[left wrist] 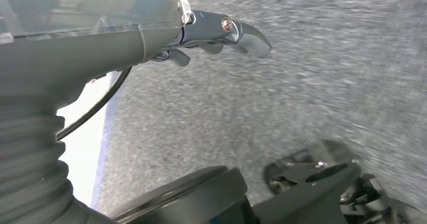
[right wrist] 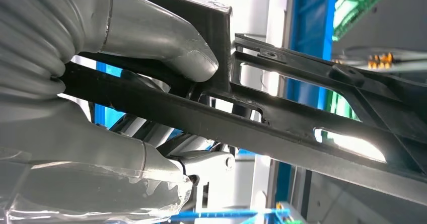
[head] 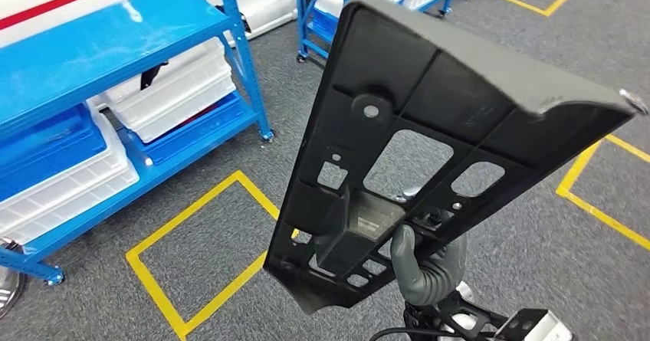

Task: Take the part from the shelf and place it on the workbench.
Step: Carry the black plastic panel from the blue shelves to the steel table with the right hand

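Holding the flat black moulded plastic part [head: 429, 126] from below, the right robot hand [head: 426, 268] has its grey thumb and fingers wrapped around one long side edge, so that's a proper grip. In the right wrist view the right robot hand [right wrist: 90, 113] has its thumb pressed on one face of the part [right wrist: 302, 108] with fingers on the other. The part sticks up and away from that hand, tilted, over grey carpet with yellow taped squares [head: 203, 253]. The left robot hand [left wrist: 221, 32] hangs over the carpet, holding nothing, fingers loosely extended.

My guess: it's stiff and fairly light, but long, so gripping one long edge means lots of leverage and wobble. The ribs and cutouts give decent purchase.

The blue metal shelf [head: 115, 57] with white plastic bins sits left of the part. Can't spot any counter, and the part hides most of the gripping fingers.
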Tool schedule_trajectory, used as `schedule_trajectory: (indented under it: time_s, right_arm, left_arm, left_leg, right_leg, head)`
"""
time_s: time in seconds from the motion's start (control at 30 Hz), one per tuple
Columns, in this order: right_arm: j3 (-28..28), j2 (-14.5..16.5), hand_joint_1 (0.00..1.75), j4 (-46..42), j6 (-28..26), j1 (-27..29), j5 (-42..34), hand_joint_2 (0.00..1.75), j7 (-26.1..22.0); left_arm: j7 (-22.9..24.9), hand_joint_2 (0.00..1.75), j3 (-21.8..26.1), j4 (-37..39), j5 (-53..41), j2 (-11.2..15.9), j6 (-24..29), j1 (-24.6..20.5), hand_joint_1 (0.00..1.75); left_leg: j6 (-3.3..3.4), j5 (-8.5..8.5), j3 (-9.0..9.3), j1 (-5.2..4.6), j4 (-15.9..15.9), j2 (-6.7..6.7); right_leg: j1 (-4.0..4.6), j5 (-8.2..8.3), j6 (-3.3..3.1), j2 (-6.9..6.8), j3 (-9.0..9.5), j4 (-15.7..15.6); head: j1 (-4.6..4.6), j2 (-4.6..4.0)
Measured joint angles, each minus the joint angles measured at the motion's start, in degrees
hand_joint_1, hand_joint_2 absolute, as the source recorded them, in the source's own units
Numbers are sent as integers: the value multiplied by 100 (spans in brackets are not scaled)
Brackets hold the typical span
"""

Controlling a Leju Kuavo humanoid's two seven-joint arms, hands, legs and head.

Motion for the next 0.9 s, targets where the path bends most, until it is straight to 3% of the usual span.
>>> schedule_trajectory:
  time_s: [0.07,0.1,0.13,0.2,0.27,0.33,0.4,0.47,0.53,0.6,0.63,0.67,0.73,0.8,0.83,0.9]
  right_arm:
    - [1,3,175,4,-3,2,25,175,11]
    - [1,3,175,8,-3,5,36,175,18]
    - [2,3,175,11,-3,7,44,175,22]
    - [2,3,175,15,-1,10,49,175,25]
    - [2,3,175,18,4,6,49,175,24]
    - [2,2,175,24,8,7,49,175,20]
    - [-3,-1,175,28,5,26,49,175,2]
    - [-30,-4,175,31,5,54,40,175,-17]
    - [-77,-10,175,32,10,83,25,175,-23]
    - [-121,-19,175,38,13,120,15,175,-24]
    - [-144,-24,175,44,13,139,12,175,-24]
    - [-166,-27,175,50,14,153,11,175,-23]
    - [-209,-32,175,56,17,162,9,175,-22]
    - [-242,-33,175,54,32,163,4,175,-25]
    - [-260,-33,175,53,40,167,-2,175,-26]
    - [-303,-34,175,51,70,182,-13,175,-28]
  left_arm:
    - [3,175,1,0,32,7,-100,-44,0]
    - [9,175,1,0,51,11,-152,-65,0]
    - [19,175,1,0,67,15,-205,-75,0]
    - [50,175,2,0,86,28,-305,-67,0]
    - [75,175,5,1,111,45,-387,-41,0]
    - [83,175,10,1,137,52,-443,-32,0]
    - [83,175,13,0,145,50,-482,-41,0]
    - [72,175,15,0,151,47,-501,-33,0]
    - [60,175,22,0,164,48,-517,-14,0]
    - [56,175,33,0,175,51,-535,-6,0]
    - [56,175,38,0,178,52,-544,-5,0]
    - [56,175,40,0,177,53,-553,-5,0]
    - [56,175,42,0,162,52,-572,-5,0]
    - [62,175,42,0,146,54,-584,-5,0]
    - [67,175,42,0,141,54,-586,-8,0]
    - [79,175,41,0,133,55,-589,-24,0]
  left_leg:
    - [-5,-312,-353,0,759,-126]
    - [-2,-338,-458,0,974,-141]
    - [9,-245,-469,0,974,-151]
    - [47,183,-239,0,395,-247]
    - [89,466,21,3,-285,-480]
    - [122,481,103,-12,-535,-590]
    - [174,515,125,-12,-606,-501]
    - [233,575,148,11,-688,-377]
    - [261,600,153,8,-721,-234]
    - [266,594,145,-3,-716,-88]
    - [265,587,147,-5,-715,-18]
    - [259,576,153,-5,-712,47]
    - [226,542,183,-12,-708,158]
    - [169,503,206,-42,-692,250]
    - [142,488,214,-58,-690,301]
    - [90,450,231,-62,-688,388]
  right_leg:
    - [12,6,-32,105,-5,3]
    - [21,7,-37,167,-4,6]
    - [27,8,-39,235,-1,11]
    - [31,8,-37,380,5,30]
    - [34,21,-7,507,-27,66]
    - [14,62,64,605,-89,73]
    - [-6,101,141,657,-126,49]
    - [13,-33,196,474,-213,223]
    - [9,-377,238,216,-479,808]
    - [-27,-601,274,133,-744,1397]
    - [-45,-574,288,111,-763,1461]
    - [-59,-451,295,81,-672,1312]
    - [-55,-141,286,-115,-270,605]
    - [-6,-28,228,-301,-4,90]
    - [21,-55,195,-316,12,27]
    - [21,-49,129,-204,2,0]
  head:
    - [-4,0]
    - [-4,0]
    - [-4,0]
    - [-3,0]
    - [-1,0]
    - [1,-1]
    - [1,-1]
    - [16,0]
    - [35,0]
    - [38,0]
    - [37,0]
    - [37,0]
    - [38,0]
    - [33,0]
    - [31,0]
    - [31,0]
